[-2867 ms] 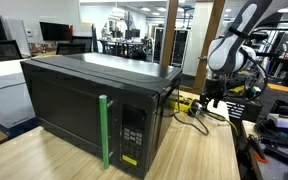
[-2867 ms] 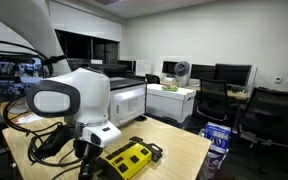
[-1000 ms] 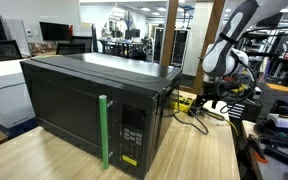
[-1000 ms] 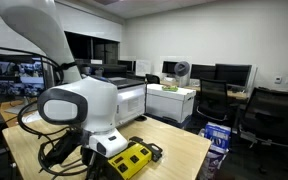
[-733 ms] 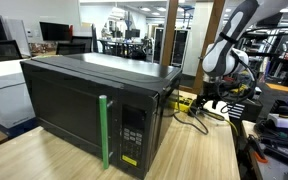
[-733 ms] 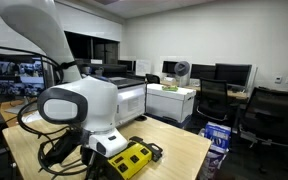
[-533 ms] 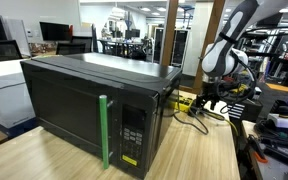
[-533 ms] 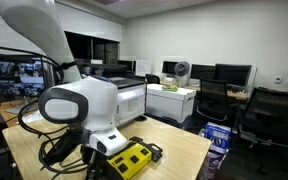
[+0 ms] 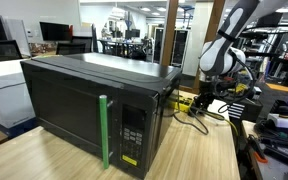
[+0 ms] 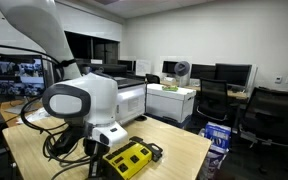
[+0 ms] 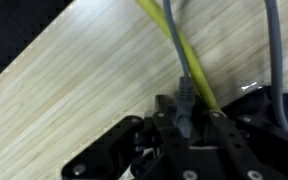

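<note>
Now, gripper (image 11: 184,118): partly open low over the table, pinching a grey plug. In an exterior view (image 9: 206,100) it hangs just off the right side of the microwave.
Plug (image 11: 185,98): held between the black jaws, just above the wood. Its grey cord runs off toward the top of the wrist view.
Yellow cable (image 11: 180,45): lies on the wood close beside the plug's cord and passes right by the plug.
Grey cable (image 11: 274,50): a second one, further to the side, apart from the plug.
Table (image 11: 64,95): pale wood grain.
Power strip (image 10: 129,157): yellow, flat on the table near the gripper.
Arm (image 10: 79,100): white, bent steeply down over the table's far end.
Microwave (image 9: 84,100): black, door shut, filling the near end of the table.
Green strip (image 9: 104,130): upright on the microwave's front, beside the keypad.
</note>
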### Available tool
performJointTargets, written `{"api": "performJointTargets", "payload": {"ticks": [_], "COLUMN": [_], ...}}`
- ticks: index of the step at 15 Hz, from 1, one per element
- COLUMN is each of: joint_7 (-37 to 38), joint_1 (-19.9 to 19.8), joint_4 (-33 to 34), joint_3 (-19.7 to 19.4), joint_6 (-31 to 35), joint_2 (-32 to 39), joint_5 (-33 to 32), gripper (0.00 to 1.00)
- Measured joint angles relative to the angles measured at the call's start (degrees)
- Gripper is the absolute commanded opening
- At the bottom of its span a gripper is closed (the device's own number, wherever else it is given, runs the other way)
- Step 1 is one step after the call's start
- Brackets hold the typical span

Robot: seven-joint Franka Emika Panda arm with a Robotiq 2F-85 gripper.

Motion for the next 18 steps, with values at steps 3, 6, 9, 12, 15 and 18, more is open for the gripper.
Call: {"api": "performJointTargets", "payload": {"ticks": [3, 6, 9, 12, 15, 18], "joint_7": [0.0, -0.31, -0.52, -2.54, -10.24, -17.13], "joint_1": [0.0, 0.5, 1.07, 1.8, 2.03, 2.07], "joint_4": [-0.02, 0.37, 2.13, 6.12, 12.54, 17.64], "joint_3": [0.01, -0.94, -2.47, -2.57, -1.4, 0.13], "joint_6": [0.02, -4.39, -15.62, -27.51, -39.69, -46.94], "joint_2": [-0.01, -0.78, -5.02, -9.03, -10.49, -9.18], "joint_5": [0.0, -2.85, -9.67, -14.12, -14.51, -14.51], "gripper": [0.07, 0.07, 0.07, 0.07, 0.07, 0.07]}}
